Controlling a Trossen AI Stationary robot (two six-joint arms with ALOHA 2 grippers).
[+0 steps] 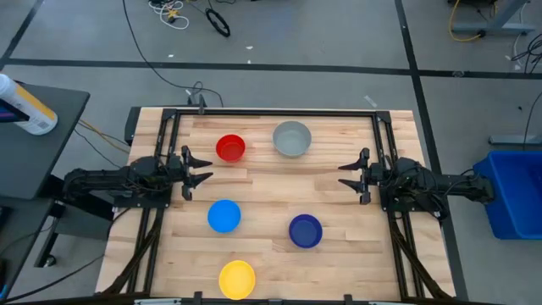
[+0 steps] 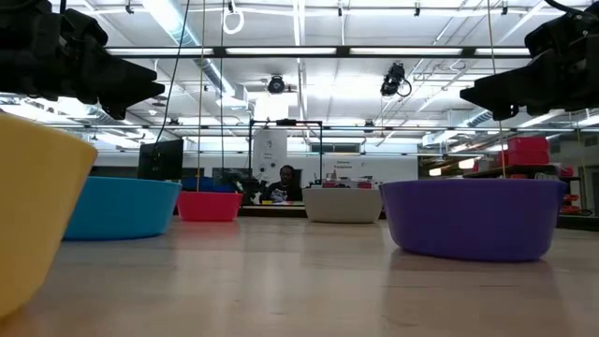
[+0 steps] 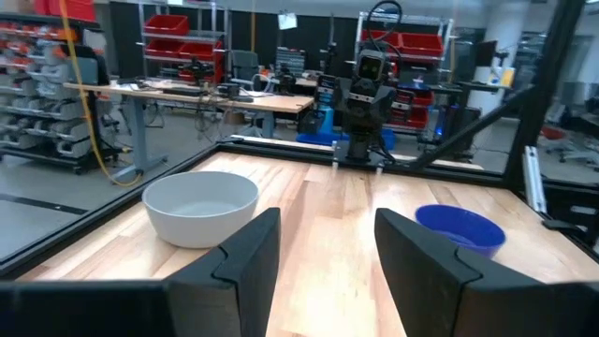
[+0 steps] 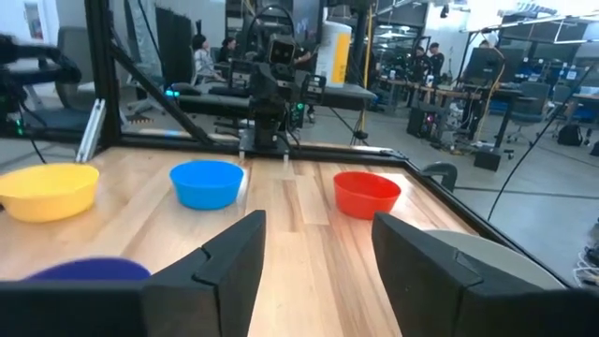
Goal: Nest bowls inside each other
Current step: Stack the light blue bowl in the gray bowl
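Several bowls stand apart, each upright on its base on the wooden table: red and grey at the far side, light blue and dark blue nearer, yellow at the near edge. My left gripper hovers open at the table's left edge, pointing level toward the right. My right gripper hovers open at the right edge, pointing left. Nothing lies between either pair of fingers.
A black metal frame borders the table on the far, left and right sides. Bare wood lies in the middle between the two grippers. A blue bin stands on the floor off the right edge.
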